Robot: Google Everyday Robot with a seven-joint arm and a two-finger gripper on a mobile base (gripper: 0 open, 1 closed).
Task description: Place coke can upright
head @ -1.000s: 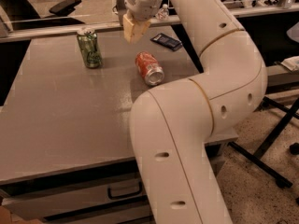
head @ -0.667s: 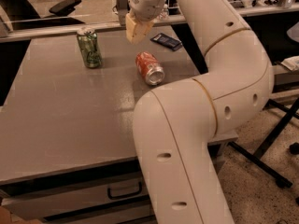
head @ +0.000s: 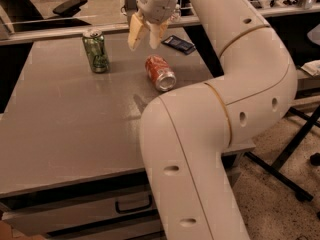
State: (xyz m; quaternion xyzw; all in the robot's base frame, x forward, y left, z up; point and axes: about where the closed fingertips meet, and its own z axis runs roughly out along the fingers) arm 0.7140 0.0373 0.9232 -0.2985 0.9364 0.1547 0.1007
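Observation:
The coke can [head: 160,72], red-orange with white markings and a silver end, lies on its side on the grey table [head: 65,119], its silver end facing the near right. My gripper [head: 144,38] hangs above the table, just behind and to the left of the can, not touching it. Its two cream fingers [head: 135,32] point down with a gap between them and hold nothing. The big white arm fills the right half of the view and hides part of the table.
A green can [head: 96,50] with a silver top stands upright at the table's back left. A dark flat packet [head: 178,44] lies behind the coke can. A drawer handle [head: 134,205] shows below the table's front. Black stand legs [head: 290,154] cross the floor at right.
The gripper has opened wide and has barely moved. The cans have not moved.

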